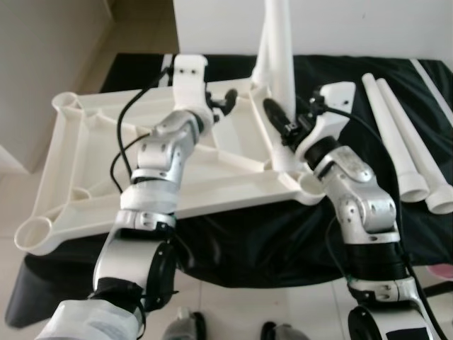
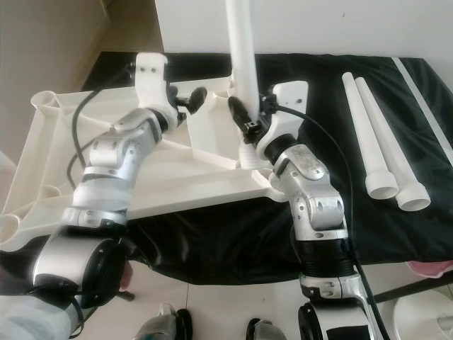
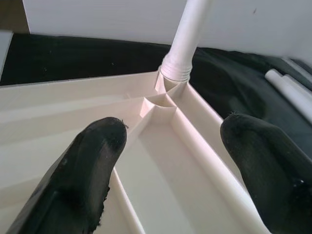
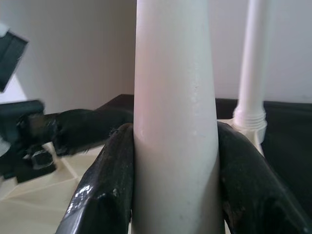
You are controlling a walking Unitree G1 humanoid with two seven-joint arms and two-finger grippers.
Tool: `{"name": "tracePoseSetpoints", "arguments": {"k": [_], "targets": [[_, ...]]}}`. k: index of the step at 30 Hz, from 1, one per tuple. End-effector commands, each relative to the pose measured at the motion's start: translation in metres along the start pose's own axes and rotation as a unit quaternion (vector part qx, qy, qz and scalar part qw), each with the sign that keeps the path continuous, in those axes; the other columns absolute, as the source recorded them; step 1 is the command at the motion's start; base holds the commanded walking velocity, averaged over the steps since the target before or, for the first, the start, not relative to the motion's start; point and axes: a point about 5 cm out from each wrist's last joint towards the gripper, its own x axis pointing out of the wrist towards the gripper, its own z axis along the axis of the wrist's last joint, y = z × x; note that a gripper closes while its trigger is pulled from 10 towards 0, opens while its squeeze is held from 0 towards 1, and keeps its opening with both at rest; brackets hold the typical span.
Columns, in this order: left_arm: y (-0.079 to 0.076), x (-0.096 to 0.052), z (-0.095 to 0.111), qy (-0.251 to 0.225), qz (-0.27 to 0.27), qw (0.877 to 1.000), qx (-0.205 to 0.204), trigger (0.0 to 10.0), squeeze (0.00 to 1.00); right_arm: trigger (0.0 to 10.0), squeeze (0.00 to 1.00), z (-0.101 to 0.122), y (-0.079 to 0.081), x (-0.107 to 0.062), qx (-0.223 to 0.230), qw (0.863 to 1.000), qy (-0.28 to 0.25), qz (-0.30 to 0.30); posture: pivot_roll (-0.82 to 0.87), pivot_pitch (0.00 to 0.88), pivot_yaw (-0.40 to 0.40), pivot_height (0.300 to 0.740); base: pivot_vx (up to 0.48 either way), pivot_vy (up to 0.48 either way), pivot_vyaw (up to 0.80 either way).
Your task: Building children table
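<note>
The white plastic tabletop [image 1: 92, 142] lies upside down on a black cloth, with round sockets at its corners. One white leg [image 3: 187, 34] stands upright in the far right corner socket. My right gripper [image 1: 285, 120] is shut on a second white leg [image 2: 241, 57] and holds it upright over the near right part of the tabletop; the right wrist view shows its fingers [image 4: 105, 195] pressed on both sides of that leg. My left gripper [image 1: 223, 100] is open just above the ribbed underside near the far edge, holding nothing.
Two spare white legs [image 1: 400, 134] lie side by side on the black cloth [image 1: 354, 85] to the right. A white wall [image 1: 340, 25] rises close behind. The tabletop overhangs the cloth on the left. Tiled floor [image 1: 283, 301] and my feet are below.
</note>
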Motion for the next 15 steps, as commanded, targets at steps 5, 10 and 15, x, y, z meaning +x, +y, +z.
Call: {"name": "tracePoseSetpoints", "arguments": {"k": [5, 10, 15], "targets": [[-0.017, 0.008, 0.008, -0.005, -0.087, 0.994, -0.064, 10.0, 0.00, 10.0, 0.00, -0.007, 0.007, -0.005, 0.025, 0.999, 0.009, 0.035, 0.00, 0.024, 0.016, 0.740, 0.000, 0.000, 0.00], [-0.025, 0.010, 0.019, -0.019, -0.128, 0.986, -0.107, 10.0, 0.00, 10.0, 0.00, -0.008, 0.009, -0.006, 0.026, 0.999, 0.010, 0.045, 0.00, 0.015, 0.019, 0.740, 0.000, 0.000, 0.00], [-0.040, 0.009, 0.034, -0.037, -0.190, 0.968, -0.159, 10.0, 0.00, 10.0, 0.00, -0.010, 0.011, -0.006, 0.023, 0.998, 0.012, 0.059, -0.01, 0.009, 0.017, 0.740, 0.000, 0.000, 0.00]]}}
